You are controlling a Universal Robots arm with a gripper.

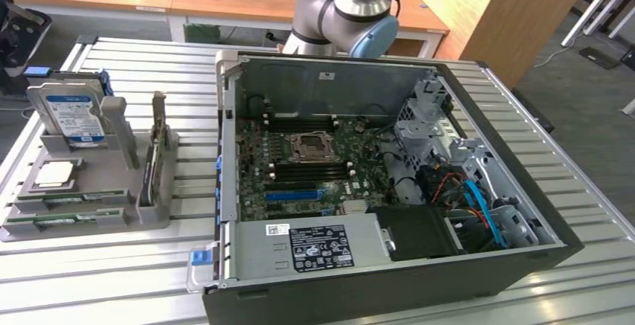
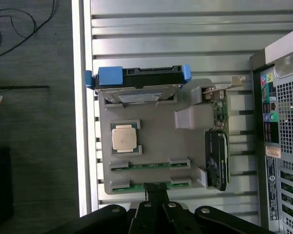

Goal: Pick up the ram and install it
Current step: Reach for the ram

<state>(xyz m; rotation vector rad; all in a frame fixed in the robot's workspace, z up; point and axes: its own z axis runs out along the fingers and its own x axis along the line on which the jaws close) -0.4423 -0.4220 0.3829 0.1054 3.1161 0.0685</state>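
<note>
Jaws: pressed together, empty, above the grey plastic tray [image 2: 156,141].
Ram: thin green circuit-board stick [image 1: 68,221], on edge at that tray's 6 o'clock end, 9 o'clock from the open black computer case [image 1: 397,295], exterior view.
Handling: probably light, stiff, fragile; pinch its flat faces mid-length.

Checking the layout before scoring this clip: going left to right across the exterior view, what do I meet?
Hard drive, upright graphics card, motherboard's processor socket, blue cable.
</note>
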